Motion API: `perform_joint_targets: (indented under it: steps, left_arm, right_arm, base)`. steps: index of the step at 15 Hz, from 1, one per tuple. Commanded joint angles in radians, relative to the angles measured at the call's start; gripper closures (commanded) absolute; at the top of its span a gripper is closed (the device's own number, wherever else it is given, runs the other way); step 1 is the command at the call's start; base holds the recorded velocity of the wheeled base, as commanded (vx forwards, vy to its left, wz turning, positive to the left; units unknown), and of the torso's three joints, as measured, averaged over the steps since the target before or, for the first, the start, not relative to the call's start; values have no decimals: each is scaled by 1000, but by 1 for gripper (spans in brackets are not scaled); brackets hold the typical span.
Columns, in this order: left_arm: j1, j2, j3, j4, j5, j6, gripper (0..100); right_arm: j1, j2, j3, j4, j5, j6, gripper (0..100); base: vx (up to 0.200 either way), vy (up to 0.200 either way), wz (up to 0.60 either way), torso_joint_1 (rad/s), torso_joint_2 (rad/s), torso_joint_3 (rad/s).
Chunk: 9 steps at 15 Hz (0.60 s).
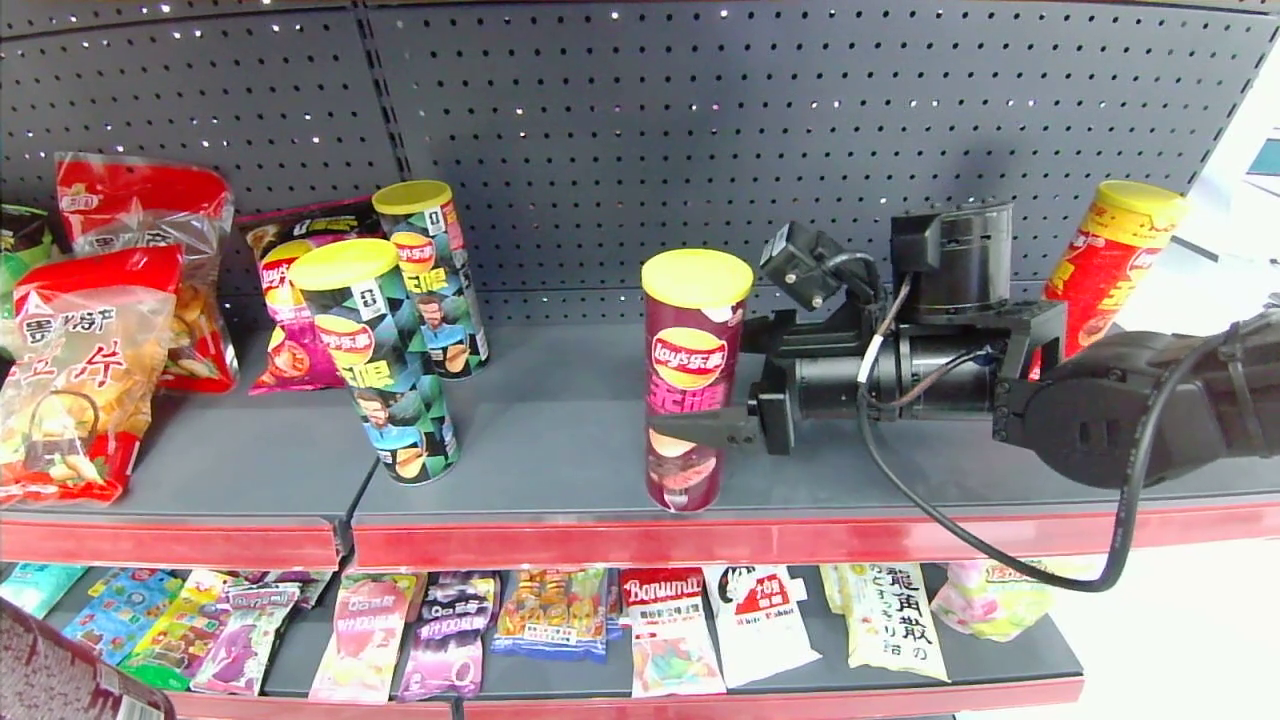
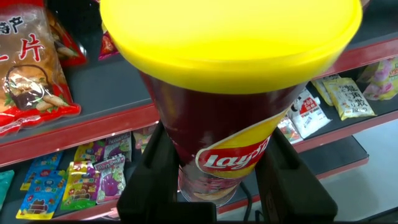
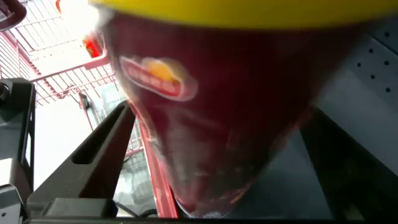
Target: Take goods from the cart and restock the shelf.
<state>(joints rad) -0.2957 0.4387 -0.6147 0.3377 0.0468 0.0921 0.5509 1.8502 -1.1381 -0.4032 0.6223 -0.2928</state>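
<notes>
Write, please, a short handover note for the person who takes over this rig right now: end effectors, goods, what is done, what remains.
Right end effector: open around the maroon can, which stands upright near the front edge of the shelf.
Left end effector: shut on a second can, held in front of the shelf, not yet placed.
Done: the maroon can appears set down, and it is released.
Left: draw the right arm back from the maroon can; then place the second can, probably on the bare space beside it.

Black right arm point(image 1: 1130, 410), flat-fingered claw point(image 1: 690, 385), looped black cable point(image 1: 1060, 585) (partly white-sleeved)
</notes>
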Motion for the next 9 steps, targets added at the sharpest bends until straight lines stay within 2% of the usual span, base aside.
perform_joint_targets:
  steps: [1, 7, 9]
  left_arm:
    - [0, 2, -7, 0, 1, 0, 100]
    - [-2, 5, -11, 0, -5, 0, 100]
    - [-2, 32, -28, -2, -22, 0, 100]
  right_arm:
    - [-2, -31, 18, -5, -1, 4, 0]
    - [-8, -240, 228, -5, -66, 47, 0]
    - [-8, -375, 366, -3, -104, 46, 0]
  base:
    - [0, 0, 0, 0, 0, 0]
    - [0, 0, 0, 0, 0, 0]
    - [0, 0, 0, 0, 0, 0]
